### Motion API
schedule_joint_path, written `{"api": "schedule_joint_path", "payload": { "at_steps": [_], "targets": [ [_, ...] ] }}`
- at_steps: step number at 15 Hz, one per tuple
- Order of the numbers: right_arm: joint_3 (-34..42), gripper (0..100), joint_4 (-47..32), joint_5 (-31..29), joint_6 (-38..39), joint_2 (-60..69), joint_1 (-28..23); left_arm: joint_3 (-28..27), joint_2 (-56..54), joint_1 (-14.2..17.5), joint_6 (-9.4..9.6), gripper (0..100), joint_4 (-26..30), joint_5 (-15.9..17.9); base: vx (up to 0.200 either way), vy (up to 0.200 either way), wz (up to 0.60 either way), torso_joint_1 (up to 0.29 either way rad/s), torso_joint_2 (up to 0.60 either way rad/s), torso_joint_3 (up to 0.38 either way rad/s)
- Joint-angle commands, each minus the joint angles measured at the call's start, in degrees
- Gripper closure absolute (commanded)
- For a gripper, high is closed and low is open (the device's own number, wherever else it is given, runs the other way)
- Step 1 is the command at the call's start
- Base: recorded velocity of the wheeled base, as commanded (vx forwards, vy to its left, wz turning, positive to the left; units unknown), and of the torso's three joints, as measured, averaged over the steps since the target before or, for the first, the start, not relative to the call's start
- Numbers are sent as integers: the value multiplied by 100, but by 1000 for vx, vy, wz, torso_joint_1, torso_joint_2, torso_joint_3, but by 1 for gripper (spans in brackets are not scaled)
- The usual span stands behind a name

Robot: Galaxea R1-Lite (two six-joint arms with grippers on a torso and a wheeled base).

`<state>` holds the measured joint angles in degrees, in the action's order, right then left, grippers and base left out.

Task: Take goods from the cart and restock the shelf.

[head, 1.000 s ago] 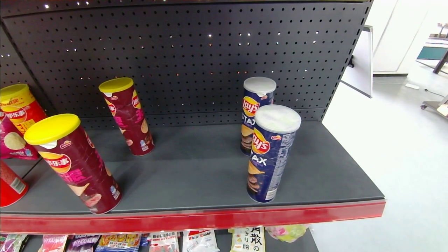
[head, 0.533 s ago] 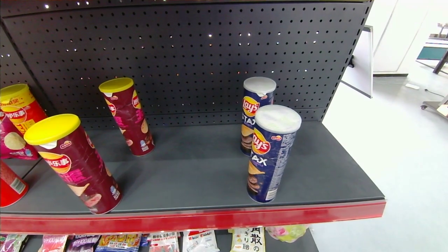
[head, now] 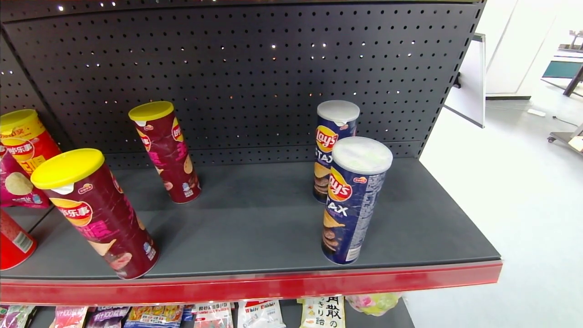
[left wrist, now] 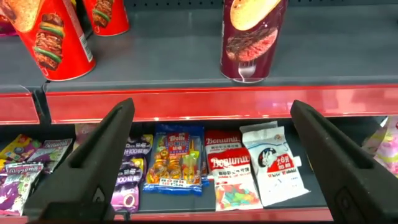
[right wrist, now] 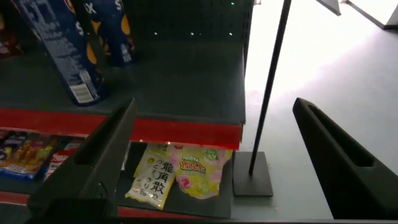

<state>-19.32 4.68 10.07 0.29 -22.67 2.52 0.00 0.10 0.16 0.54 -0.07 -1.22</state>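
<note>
On the dark shelf [head: 255, 228] stand two maroon chip cans with yellow lids, one at the front left [head: 95, 214] and one further back [head: 165, 151]. Two navy chip cans with white lids stand on the right side, one in front [head: 353, 200] and one behind it [head: 331, 146]. My left gripper [left wrist: 214, 155] is open and empty, below and in front of the shelf's red edge [left wrist: 205, 102], with the front maroon can [left wrist: 252, 37] above it. My right gripper [right wrist: 214, 158] is open and empty too, facing the shelf's right end near the front navy can [right wrist: 62, 50].
Red cans [left wrist: 56, 34] stand on the neighbouring shelf section to the left. Snack bags [left wrist: 233, 180] lie on the lower shelf, with more bags [right wrist: 177, 174] at its right end. A sign stand pole [right wrist: 267, 93] rises beside the shelf's right end. Open floor [head: 524, 205] lies to the right.
</note>
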Motion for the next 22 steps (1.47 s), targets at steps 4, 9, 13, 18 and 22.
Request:
{"api": "schedule_joint_path", "payload": {
  "at_steps": [4, 9, 13, 18, 22],
  "targets": [
    [-748, 0, 2195, 197, -126, -3709, 2279, 0, -10, 2, -1, 0, -1, -1, 0, 0, 0, 0, 0, 0],
    [-318, 0, 2705, 197, -91, -3946, 3079, 0, -10, 2, -1, 0, -1, -1, 0, 0, 0, 0, 0, 0],
    [-247, 0, 3091, 153, -144, -4298, 3659, 0, -10, 2, -1, 0, -1, -1, 0, 0, 0, 0, 0, 0],
    [-283, 0, 3531, -453, -231, -4992, 4037, 0, -10, 2, -1, 0, -1, -1, 0, 0, 0, 0, 0, 0],
    [-546, 0, 3540, -585, -240, -5282, 4046, 0, -10, 2, -1, 0, -1, -1, 0, 0, 0, 0, 0, 0]
  ]
}}
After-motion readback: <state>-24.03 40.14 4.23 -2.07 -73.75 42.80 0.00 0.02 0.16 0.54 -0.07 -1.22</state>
